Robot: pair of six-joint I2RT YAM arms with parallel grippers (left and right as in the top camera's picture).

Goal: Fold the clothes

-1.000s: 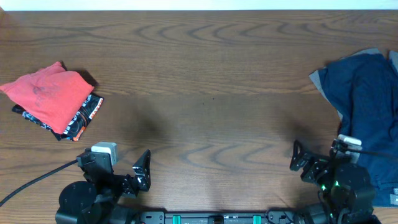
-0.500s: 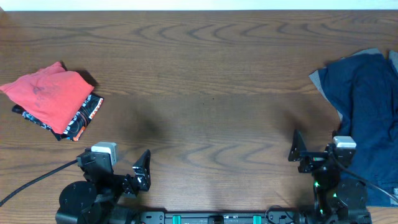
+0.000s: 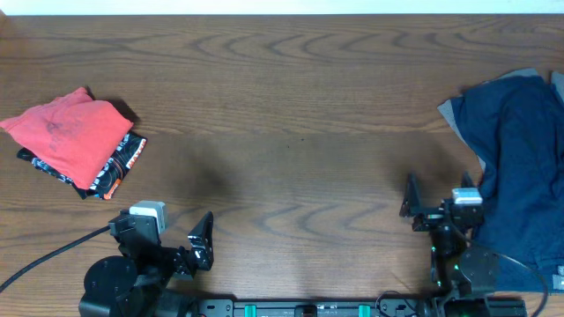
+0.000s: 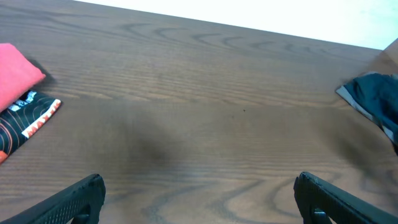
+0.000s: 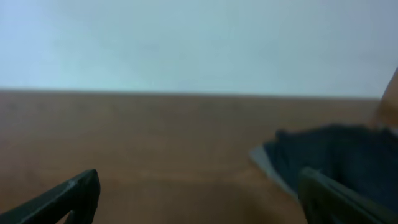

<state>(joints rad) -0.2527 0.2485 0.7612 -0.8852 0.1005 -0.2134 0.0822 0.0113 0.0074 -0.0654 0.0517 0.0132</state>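
Overhead, three garments lie on the table: a coral-red folded T-shirt (image 3: pixel 69 134) at the left edge, a black garment with white and orange lettering (image 3: pixel 122 165) under it, and a crumpled navy-blue garment (image 3: pixel 520 158) at the right edge. The red bundle's long axis runs diagonally, from its far-left tip down to its near-right end, and the black piece shows along its near side. The navy garment sprawls lengthwise from far to near along the right edge, unfolded, with a grey fold at its far-left corner. Two hands sit at the near edge. The left hand (image 4: pixel 199 183) is spread wide and holds nothing; the right hand (image 5: pixel 199 176) is likewise spread wide and empty, just left of the navy garment. The dark brown wood-grain table (image 3: pixel 291 88) meets a pale wall beyond.
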